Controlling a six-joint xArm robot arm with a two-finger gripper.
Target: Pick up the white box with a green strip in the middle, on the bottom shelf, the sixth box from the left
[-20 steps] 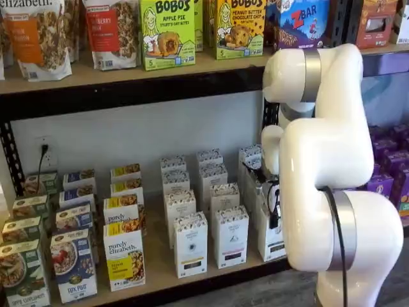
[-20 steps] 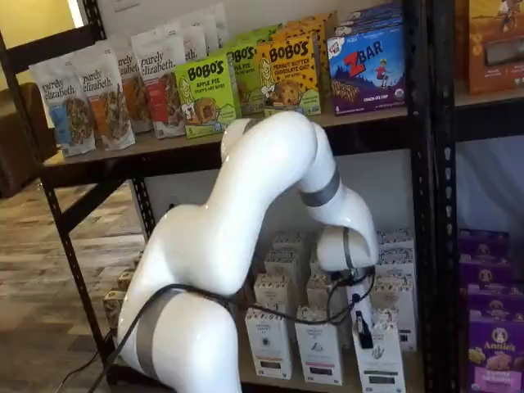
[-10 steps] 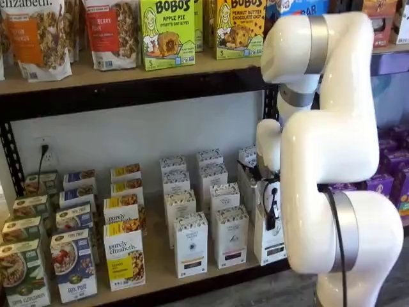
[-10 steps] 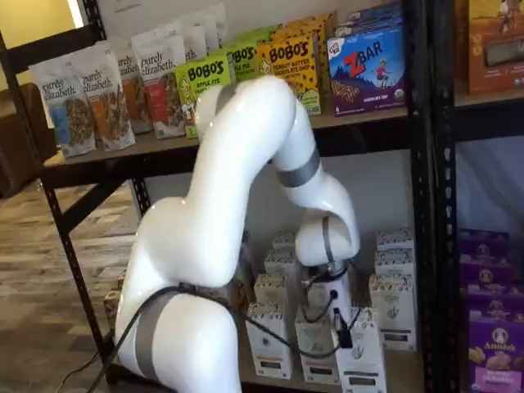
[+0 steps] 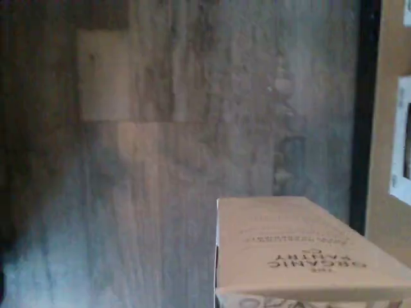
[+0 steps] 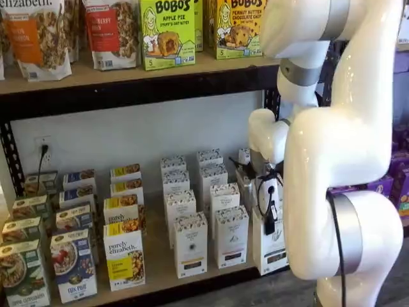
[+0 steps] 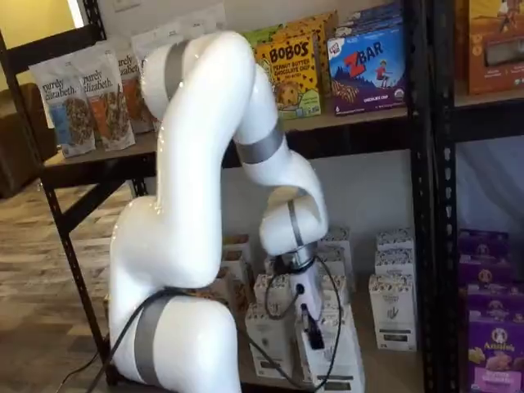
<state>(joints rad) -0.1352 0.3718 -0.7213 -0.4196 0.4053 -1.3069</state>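
The white box (image 6: 271,251) hangs from my gripper (image 6: 270,220) at the front edge of the bottom shelf (image 6: 158,257), forward of its row. One black finger lies flat against its front, with a cable beside it. In a shelf view the gripper (image 7: 312,329) sits on the same box (image 7: 336,365), low over the shelf board (image 7: 395,370). In the wrist view the box's pale printed side (image 5: 302,250) fills the near corner, out over the floor, beside the shelf's black front beam (image 5: 367,96).
Rows of like white cartons (image 6: 190,246) stand to the left, then yellow-labelled purely elizabeth boxes (image 6: 124,257). Bobo's boxes (image 6: 167,32) stand on the upper shelf. A black upright (image 7: 438,205) and purple boxes (image 7: 491,348) stand to the right. Grey wood floor (image 5: 160,160) lies below.
The arm has drawn back from the shelf with the white box in the gripper. The box has come forward out of its row. The upper arm has risen.
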